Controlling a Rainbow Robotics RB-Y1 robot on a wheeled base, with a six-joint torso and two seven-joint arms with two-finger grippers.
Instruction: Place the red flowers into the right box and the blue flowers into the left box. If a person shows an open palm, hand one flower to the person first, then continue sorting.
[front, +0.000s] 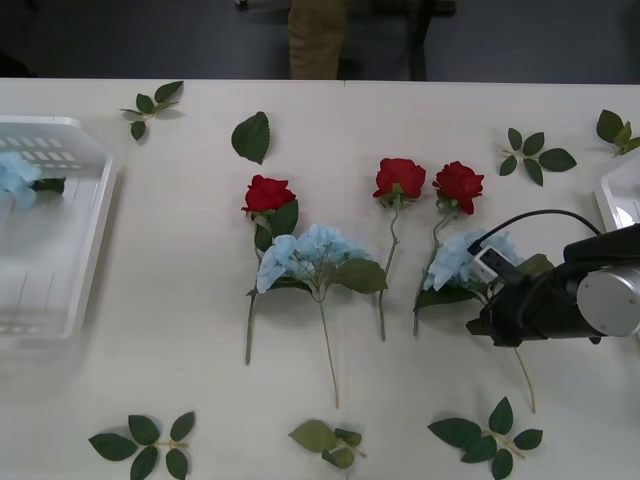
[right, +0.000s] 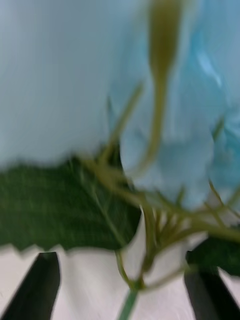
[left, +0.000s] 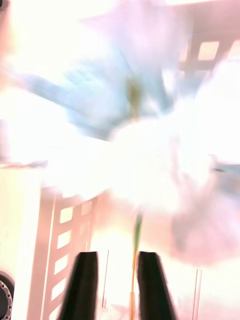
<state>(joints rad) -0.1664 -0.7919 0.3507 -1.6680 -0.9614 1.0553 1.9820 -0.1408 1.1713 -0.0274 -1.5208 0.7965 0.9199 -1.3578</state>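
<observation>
**Right tool poised over a blue flower; left tool at the left box**

Right tool (right: 120, 287): fingers spread, stem between them, not yet pinched. Directly ahead lies the blue flower (front: 465, 262), resting on the counter (front: 180, 330) beside three red flowers (front: 459, 184). Judged step: grasp of this bloom. Next move calls for closing on the stem, then carrying it across to the left box (front: 50, 290).

Left tool (left: 117, 285): fingers nearly together about a thin stem; a pale bloom lies ahead over the slotted bottom. The front view shows one blue flower already in that box.
</observation>
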